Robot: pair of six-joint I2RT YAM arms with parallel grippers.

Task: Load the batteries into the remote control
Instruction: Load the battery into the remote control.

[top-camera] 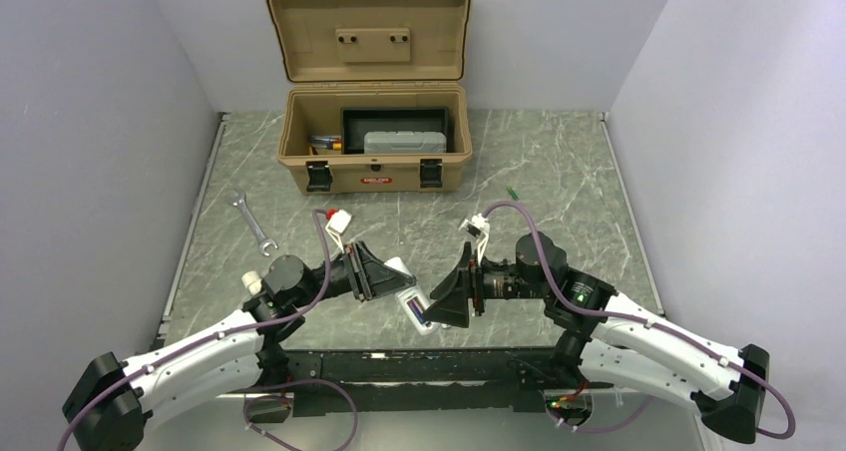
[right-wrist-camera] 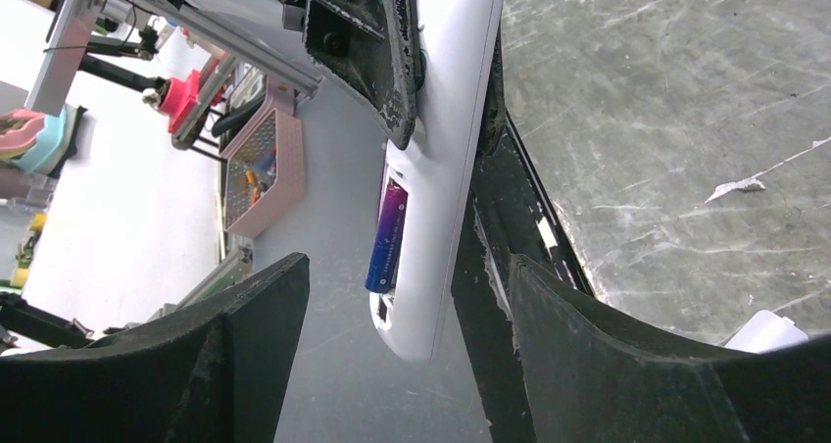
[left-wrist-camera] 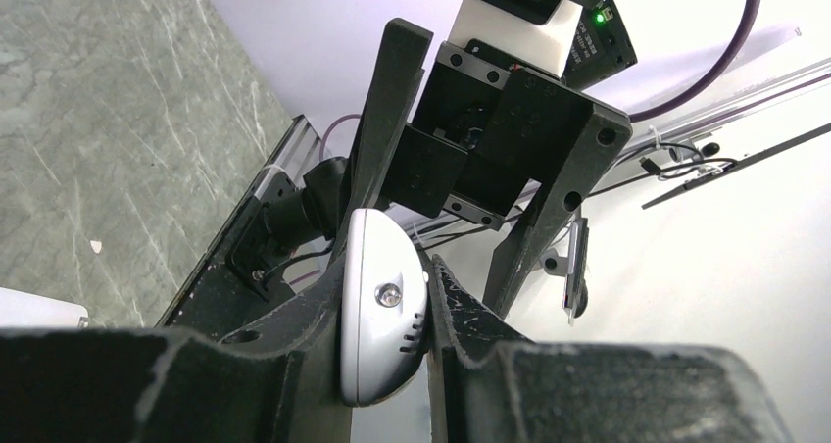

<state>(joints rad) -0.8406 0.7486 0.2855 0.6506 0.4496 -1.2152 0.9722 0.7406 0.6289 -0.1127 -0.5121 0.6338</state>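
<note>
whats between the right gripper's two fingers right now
The remote control's end, with the purple battery seated in its open bay. The right wrist view shows it best.

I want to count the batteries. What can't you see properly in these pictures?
Remote control, right wrist view: space beside the purple battery hidden by the casing.
Its buttons: turned away in every view.
Green battery, top view: too small to tell its ends.
White tab, right wrist view: partly hidden by the gripper's finger.
</note>
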